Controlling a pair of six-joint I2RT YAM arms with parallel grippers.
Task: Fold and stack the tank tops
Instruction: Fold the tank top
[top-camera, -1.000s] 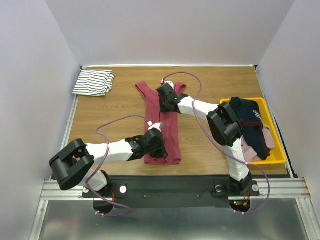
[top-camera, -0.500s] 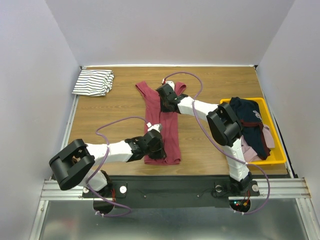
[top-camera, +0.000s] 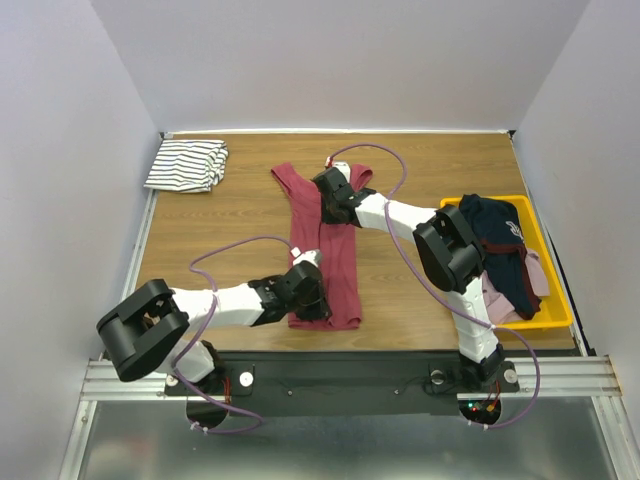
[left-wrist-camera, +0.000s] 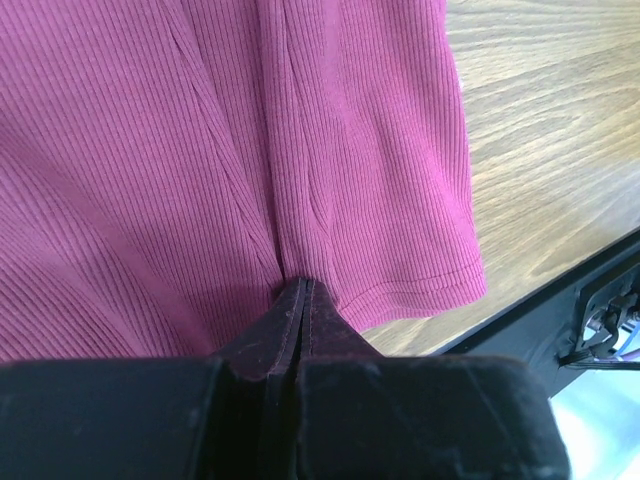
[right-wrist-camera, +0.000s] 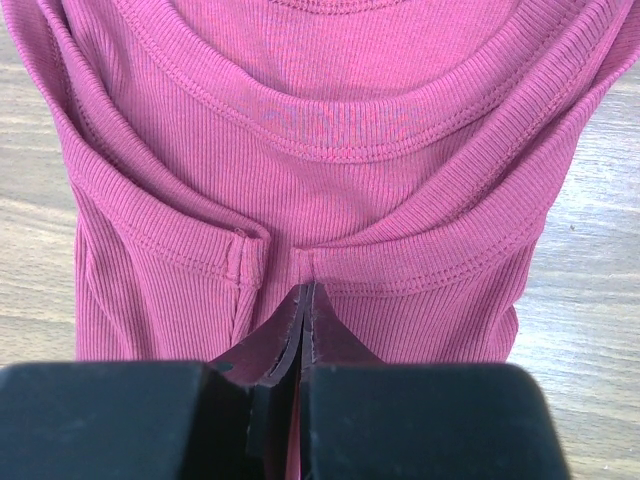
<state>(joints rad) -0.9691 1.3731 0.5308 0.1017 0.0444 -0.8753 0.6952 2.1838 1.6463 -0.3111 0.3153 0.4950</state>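
The dark red tank top (top-camera: 343, 262) lies lengthwise in the middle of the table, its hem toward me and its straps at the far end. My left gripper (top-camera: 310, 298) is shut on the hem's middle; the ribbed cloth (left-wrist-camera: 330, 150) puckers into the pinched tips (left-wrist-camera: 303, 287). My right gripper (top-camera: 331, 196) is shut on the top's upper edge at the middle of the neckline, tips (right-wrist-camera: 309, 291) pressed together on the cloth. The white striped tank top (top-camera: 186, 165) lies folded at the far left corner.
A yellow bin (top-camera: 556, 312) at the right edge holds a heap of dark and pink clothes (top-camera: 503, 247). The table's black front rail (left-wrist-camera: 610, 290) runs just beyond the hem. White walls enclose the table on three sides.
My right gripper has closed onto the red top's upper edge. My left gripper, still shut on the hem, has shifted slightly toward me.
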